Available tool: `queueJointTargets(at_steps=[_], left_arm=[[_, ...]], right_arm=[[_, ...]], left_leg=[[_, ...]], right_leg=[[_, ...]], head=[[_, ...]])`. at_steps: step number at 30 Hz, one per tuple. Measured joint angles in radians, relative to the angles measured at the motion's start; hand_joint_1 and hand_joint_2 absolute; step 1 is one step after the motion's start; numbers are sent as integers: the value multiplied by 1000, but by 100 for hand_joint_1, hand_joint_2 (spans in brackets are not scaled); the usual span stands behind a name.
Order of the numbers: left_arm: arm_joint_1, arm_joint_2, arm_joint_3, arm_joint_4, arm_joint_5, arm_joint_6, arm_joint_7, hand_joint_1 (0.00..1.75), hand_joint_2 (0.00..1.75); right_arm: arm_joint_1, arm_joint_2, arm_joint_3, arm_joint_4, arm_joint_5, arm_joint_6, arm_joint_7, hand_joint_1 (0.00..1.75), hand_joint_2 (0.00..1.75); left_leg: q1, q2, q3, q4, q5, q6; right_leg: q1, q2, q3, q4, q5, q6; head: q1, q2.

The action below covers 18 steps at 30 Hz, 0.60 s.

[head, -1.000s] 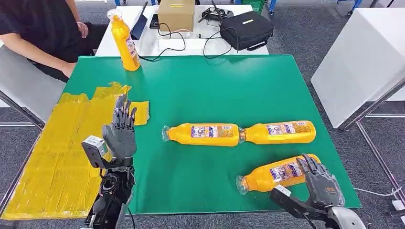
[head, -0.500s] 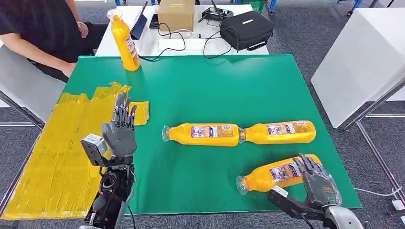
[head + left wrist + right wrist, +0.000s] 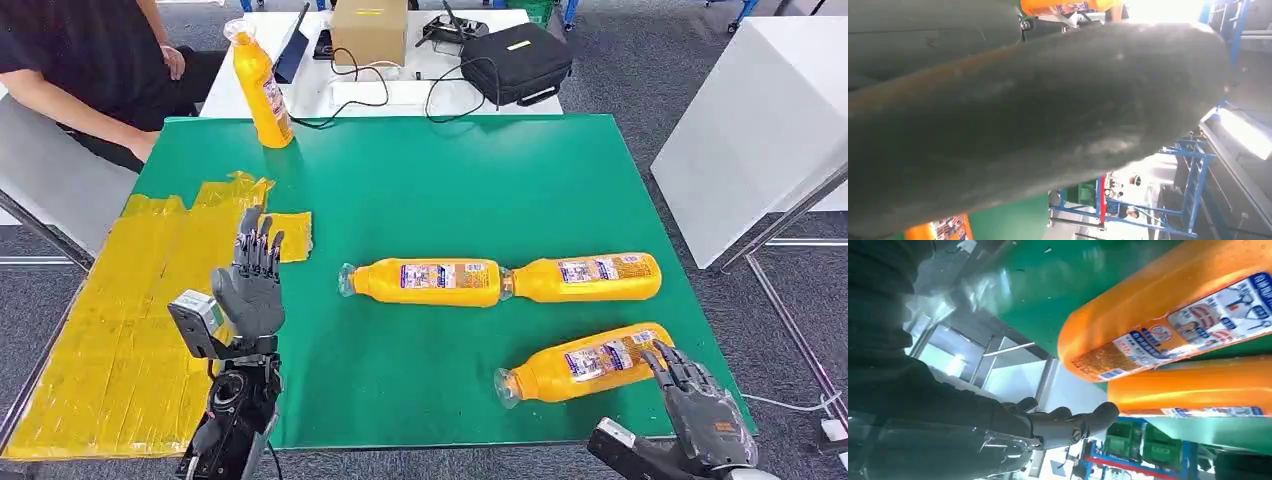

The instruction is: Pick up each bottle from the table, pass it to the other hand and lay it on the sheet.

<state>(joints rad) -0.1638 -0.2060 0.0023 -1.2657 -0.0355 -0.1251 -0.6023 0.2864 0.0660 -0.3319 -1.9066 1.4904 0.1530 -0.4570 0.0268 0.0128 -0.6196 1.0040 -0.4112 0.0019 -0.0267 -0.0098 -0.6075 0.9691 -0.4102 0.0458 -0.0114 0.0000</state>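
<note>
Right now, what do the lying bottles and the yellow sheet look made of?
Lying bottles: probably plastic, glossy orange, with soft highlights along the bodies, clear necks and printed paper or film labels. Yellow sheet: looks like thin plastic film, wrinkled and shiny, its edge crumpled on the green table; I can't rule out coated paper.

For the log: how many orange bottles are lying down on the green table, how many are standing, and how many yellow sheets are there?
Orange bottles lying down: 3 —
Orange bottles standing: 1 —
Yellow sheets: 1 —
Total: 5
</note>
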Motion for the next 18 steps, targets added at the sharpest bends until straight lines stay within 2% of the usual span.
queueJointTargets(at_steps=[9, 18], left_arm=[[0, 0, 2, 0, 3, 0, 3, 0, 0], [-5, 0, 6, -10, 4, -13, 11, 0, 0]], right_arm=[[-4, 0, -12, -2, 8, -2, 0, 0, 175], [-82, -9, -17, 53, 13, -12, 38, 0, 175]], left_leg=[[0, 0, 0, 0, 0, 0], [0, 0, 0, 0, 1, 0]], right_leg=[[0, 0, 0, 0, 0, 0], [0, 0, 0, 0, 0, 0]], head=[[0, 0], [0, 0]])
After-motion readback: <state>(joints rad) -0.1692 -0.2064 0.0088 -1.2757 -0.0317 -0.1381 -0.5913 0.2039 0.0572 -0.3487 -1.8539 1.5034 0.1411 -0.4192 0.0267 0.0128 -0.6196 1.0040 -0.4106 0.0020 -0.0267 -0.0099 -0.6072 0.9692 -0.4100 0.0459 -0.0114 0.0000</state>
